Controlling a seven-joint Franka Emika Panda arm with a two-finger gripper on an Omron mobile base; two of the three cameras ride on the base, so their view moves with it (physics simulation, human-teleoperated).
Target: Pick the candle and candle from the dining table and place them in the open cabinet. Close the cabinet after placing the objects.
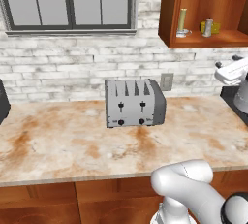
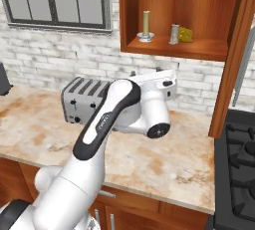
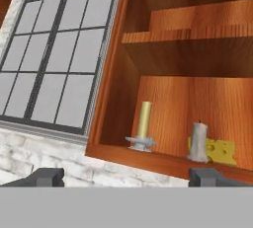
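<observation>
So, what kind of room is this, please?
Most likely a home kitchen: a toaster stands on a stone counter, a stove sits beside it, and an open wooden wall cabinet hangs above.

past the wide-spread fingertips [image 3: 212, 176] the cabinet [image 3: 163, 98] stands open, nothing barring its mouth. on the bottom shelf, ahead and between the fingers, the taper candle [image 3: 144, 129] stands left, the grey candle [image 3: 198, 143] right, apart with a bare gap of shelf between them. a yellow wedge [image 3: 220, 151] sits just behind the grey candle toward the back wall. the upper shelf [image 3: 188, 34] roofs that space low overhead. the door [image 2: 234, 64] hangs open at the right. below, the toaster [image 1: 134, 103] stands on the counter [image 1: 63, 145].
</observation>
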